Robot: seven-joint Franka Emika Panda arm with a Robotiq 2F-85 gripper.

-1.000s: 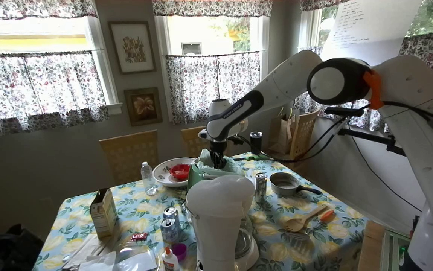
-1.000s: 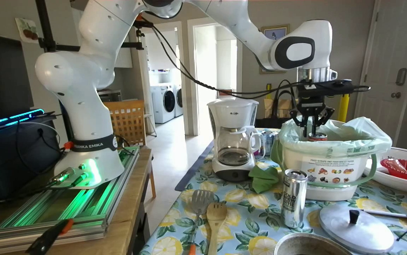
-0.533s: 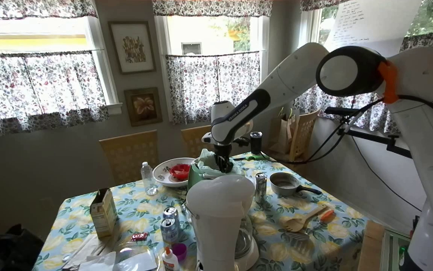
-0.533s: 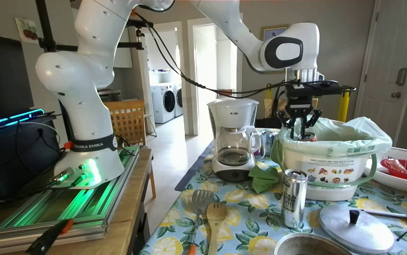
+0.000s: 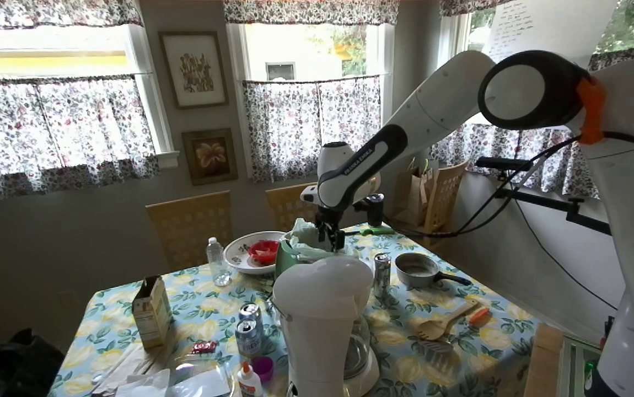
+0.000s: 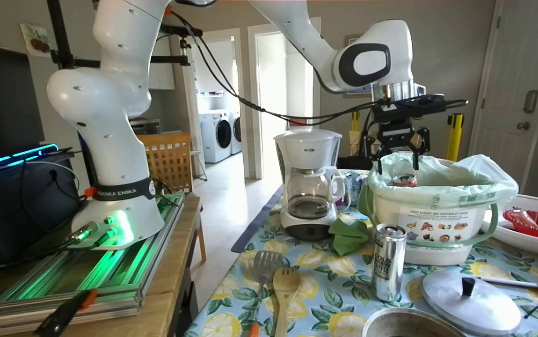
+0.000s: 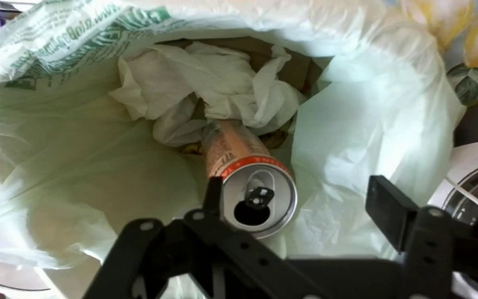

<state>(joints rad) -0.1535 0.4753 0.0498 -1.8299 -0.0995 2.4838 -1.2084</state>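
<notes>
In an exterior view, the coffee maker (image 6: 307, 163) stands at 9 o'clock from the lined bin (image 6: 432, 222). The silver can (image 6: 388, 262) stands upright at 7 o'clock. The gripper (image 6: 398, 168) is positioned at 11 o'clock, jaws spread, over the bin's opening. The red-rimmed can (image 6: 404, 181) is located inside the bin, just below the gripper, opened end up. The white bowl (image 6: 514, 238) sits at 3 o'clock.

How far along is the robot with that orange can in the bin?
Looks done: the orange can sits inside the lined bin, and nothing is gripping it.
In hand: the gripper hangs open over the bin, holding nothing.
Left: perhaps only moving clear, though a fresh grasp is possible. The silver can stands outside the bin.
</notes>
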